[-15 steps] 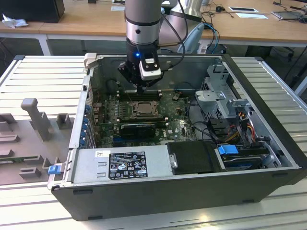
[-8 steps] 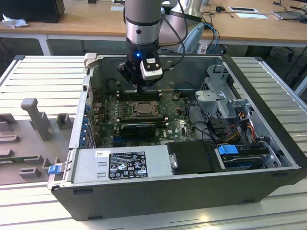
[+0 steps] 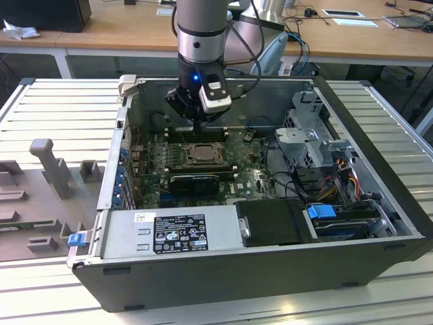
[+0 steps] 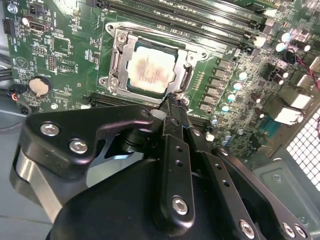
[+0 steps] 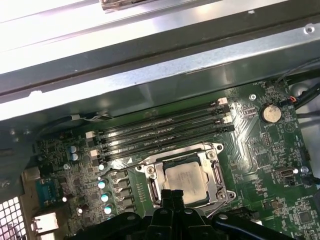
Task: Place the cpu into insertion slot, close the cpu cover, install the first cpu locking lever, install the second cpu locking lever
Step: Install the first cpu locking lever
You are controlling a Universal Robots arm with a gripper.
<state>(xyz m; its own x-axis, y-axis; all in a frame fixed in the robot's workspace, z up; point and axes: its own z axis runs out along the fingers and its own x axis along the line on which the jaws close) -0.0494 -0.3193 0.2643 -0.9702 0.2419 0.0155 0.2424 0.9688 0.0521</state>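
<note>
Clenches the fingers (image 4: 175, 117) tip to tip, with nothing seen between them. Hangs low inside the open computer case (image 3: 270, 271), tips at the rim of the insertion slot (image 4: 116, 62); cannot tell whether touching it. Finds the cpu (image 4: 149, 69) lying flat and square in that slot, just beyond the tips in the second wrist view.

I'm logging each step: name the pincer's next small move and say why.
Probably a short push with the pincer against the lever beside the insertion slot: the cpu already lies in it, the cpu cover looks down around it, and the shut pincer sits at that edge.
</note>
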